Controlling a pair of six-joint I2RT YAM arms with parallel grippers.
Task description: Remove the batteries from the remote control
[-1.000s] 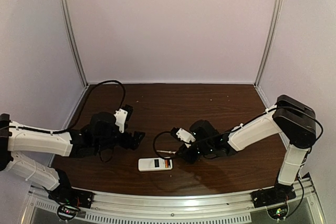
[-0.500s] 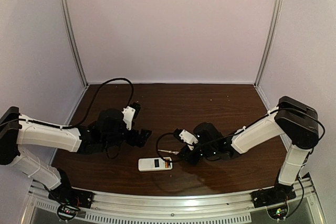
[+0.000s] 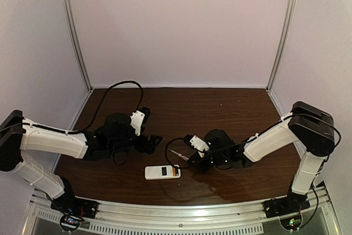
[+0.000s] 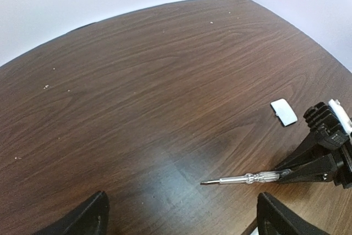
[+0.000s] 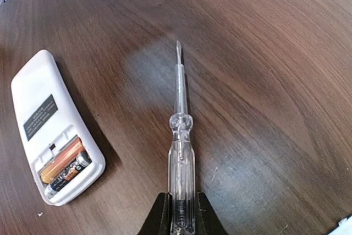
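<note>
Gripping screwdriver, right hand | remote control left, apart | batteries inside

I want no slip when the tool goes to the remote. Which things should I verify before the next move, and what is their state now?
1. Compartment uncovered: ok; the white cover lies on the table.
2. Both batteries sit in the remote control: ok.
3. Right gripper shut on the screwdriver handle: ok.
4. Screwdriver tip aimed at the batteries: not ok; it points beside the remote control.
5. Left gripper open and empty: ok.
6. Remote control braced: not ok; neither gripper touches it.
</note>
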